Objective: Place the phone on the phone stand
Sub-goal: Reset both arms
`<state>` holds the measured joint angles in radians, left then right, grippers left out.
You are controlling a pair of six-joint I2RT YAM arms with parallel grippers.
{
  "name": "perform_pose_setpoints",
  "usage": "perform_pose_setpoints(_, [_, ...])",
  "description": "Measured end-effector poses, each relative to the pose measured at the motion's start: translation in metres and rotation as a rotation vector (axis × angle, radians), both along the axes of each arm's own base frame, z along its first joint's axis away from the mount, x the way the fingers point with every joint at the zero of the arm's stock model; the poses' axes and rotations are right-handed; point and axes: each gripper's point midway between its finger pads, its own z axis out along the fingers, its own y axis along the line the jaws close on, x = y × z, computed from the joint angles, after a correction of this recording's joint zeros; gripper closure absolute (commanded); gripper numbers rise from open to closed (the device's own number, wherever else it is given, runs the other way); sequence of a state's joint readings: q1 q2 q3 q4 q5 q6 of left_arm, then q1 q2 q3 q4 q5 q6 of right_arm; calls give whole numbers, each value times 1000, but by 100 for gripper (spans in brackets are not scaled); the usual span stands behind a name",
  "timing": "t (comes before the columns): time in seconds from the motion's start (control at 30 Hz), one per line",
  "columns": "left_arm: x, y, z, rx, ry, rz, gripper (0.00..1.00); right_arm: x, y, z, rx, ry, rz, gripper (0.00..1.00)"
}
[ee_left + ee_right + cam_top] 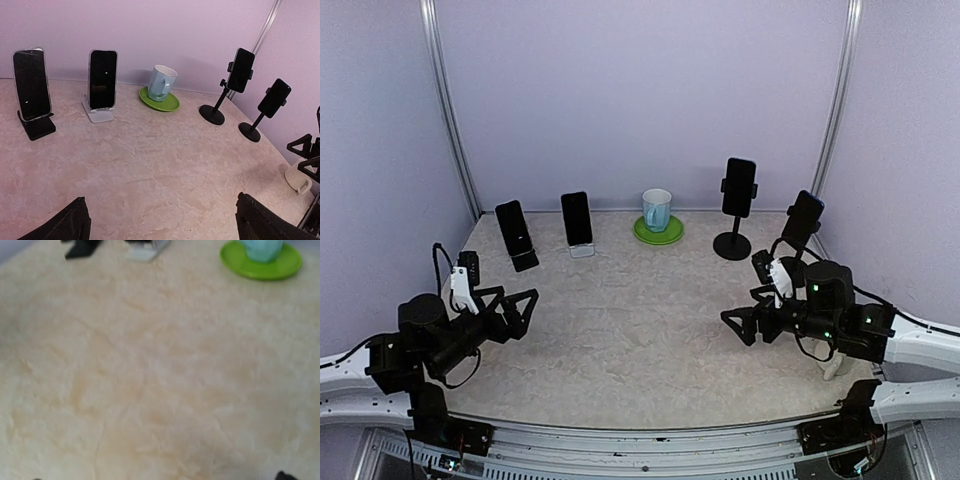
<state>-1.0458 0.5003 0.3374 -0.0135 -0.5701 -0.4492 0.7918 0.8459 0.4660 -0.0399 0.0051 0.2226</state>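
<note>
Black phone (577,218) leans on white stand (582,251); left end effector (524,312) and right end effector (742,312) gape empty.

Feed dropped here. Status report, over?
Left gripper, right gripper: jaws open, empty. Four phones all seated on stands. Mug on saucer at back, not in the way.

Along the back of your beige mottled table (150,170), left to right: a black phone (31,84) on a black wedge stand (37,127), a second black phone (103,79) on a white plastic stand (98,115), a pale blue mug (162,83) on a green saucer (167,104), a third black phone (240,70) on a black pole stand (212,114). Rightmost and nearer you, a fourth black phone (274,98) sits on a second black pole stand (249,132).
</note>
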Motion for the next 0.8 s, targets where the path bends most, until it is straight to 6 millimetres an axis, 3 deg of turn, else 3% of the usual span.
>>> perform_pose_setpoints(0.27, [-10, -23, -40, 68, 58, -89, 1, -2, -3, -10, 3, 0, -6, 0])
perform_pose_setpoints(0.47, [-33, -42, -78, 136, 58, -186, 1, -16, -13, -18, 49, -36, 10, 0])
perform_pose_setpoints(0.8, [-40, -40, -89, 75, 2, -207, 1, -31, -10, -34, 74, -53, 88, 0])
